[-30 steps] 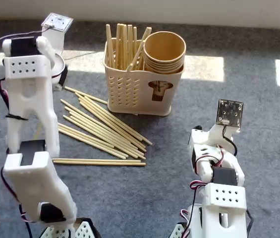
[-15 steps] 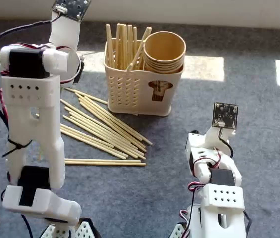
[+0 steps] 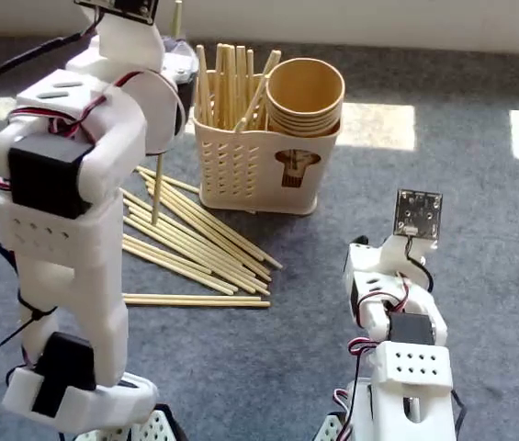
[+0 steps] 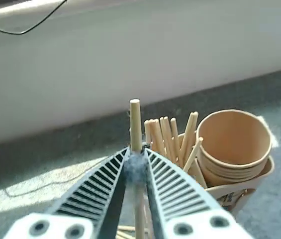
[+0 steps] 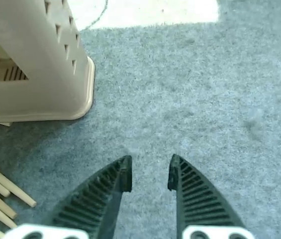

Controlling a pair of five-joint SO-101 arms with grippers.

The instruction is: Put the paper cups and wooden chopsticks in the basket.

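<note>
Wooden chopstick pinched upright by left end effector; keep vertical, shift toward three o'clock, lower into basket.

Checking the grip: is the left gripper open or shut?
Shut: the left gripper is closed on one chopstick, whose end pokes out past the tips.

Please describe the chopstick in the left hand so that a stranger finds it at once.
Find the cream basket on the grey carpet; the left hand hangs beside its chopstick side. The chopstick is clamped in that hand. The other chopsticks lie on the carpet or stand in the basket; only this one is held upright outside it.
</note>
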